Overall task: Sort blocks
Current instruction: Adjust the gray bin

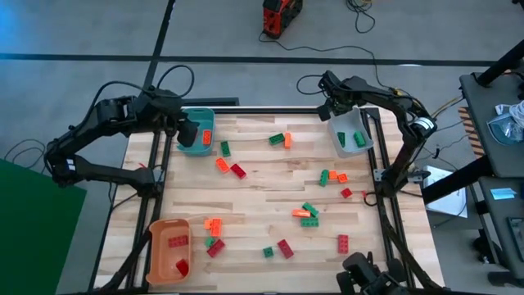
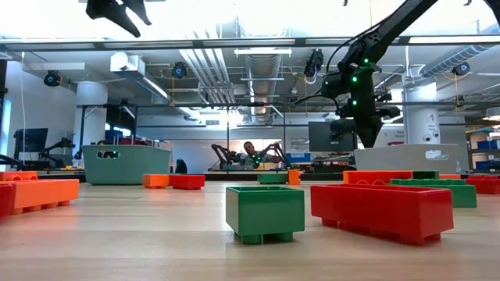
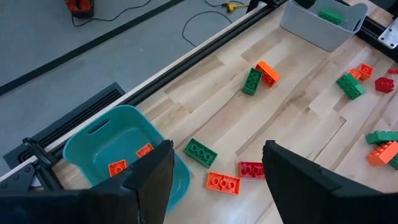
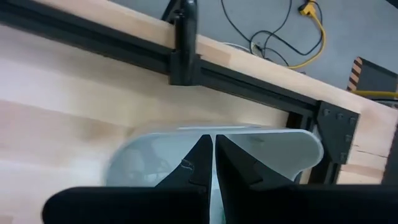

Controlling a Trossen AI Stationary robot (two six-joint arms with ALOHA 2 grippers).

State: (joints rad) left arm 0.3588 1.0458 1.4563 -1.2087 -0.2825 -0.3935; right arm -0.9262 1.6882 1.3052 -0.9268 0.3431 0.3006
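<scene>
Over the teal bin, left gripper fingers spread.

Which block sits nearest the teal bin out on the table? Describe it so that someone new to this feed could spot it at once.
Start at the teal bin in the table's far left corner, under the left gripper with its open fingers. Just outside the bin's right wall lies a single green block. The orange block and red block lie a little farther out; it alone is green.
</scene>
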